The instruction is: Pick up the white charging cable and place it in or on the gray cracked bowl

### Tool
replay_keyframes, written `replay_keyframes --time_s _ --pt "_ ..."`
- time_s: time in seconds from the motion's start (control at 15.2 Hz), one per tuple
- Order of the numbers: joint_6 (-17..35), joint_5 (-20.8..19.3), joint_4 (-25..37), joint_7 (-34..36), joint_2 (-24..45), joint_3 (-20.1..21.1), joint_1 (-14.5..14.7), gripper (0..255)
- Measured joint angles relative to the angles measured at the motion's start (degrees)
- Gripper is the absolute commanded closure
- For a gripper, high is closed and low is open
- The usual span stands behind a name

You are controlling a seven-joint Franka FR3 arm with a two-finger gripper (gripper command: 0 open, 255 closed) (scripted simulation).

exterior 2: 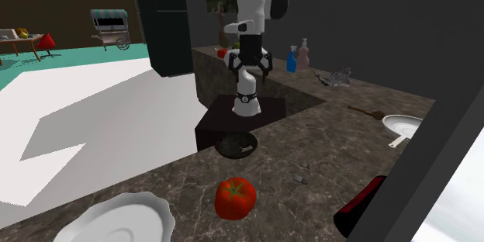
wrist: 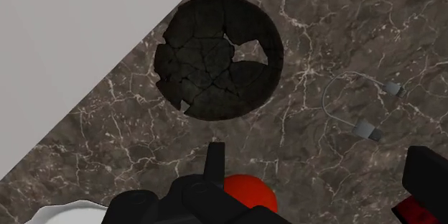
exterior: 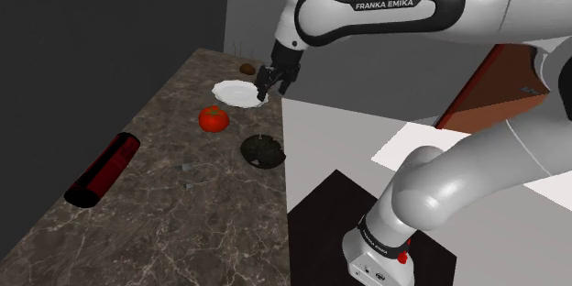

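Far off to the shoulder view's left of the dark grey cracked round bowl, you've got a red-and-black cylinder lying on the dark veined marble countertop. Closer to the bowl on that same side, but apart from it, is the thin pale charging cable w/ two grey plugs. It's loosely looped and flat on the counter. Red tomato sits up-left of the bowl, w/ a white wavy-rimmed plate beyond. All-black gripper hangs high above the counter near the bowl, jaws apart, gripping nothing.
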Motion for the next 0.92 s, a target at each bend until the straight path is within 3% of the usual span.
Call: replay_keyframes --time_s 0.53,0.92 --pt "10.02 -0.78 2.53 4.56 14.16 4.69 1.94 0" --pt "15.7 -3.8 8.22 8.55 26.95 7.15 3.3 0"
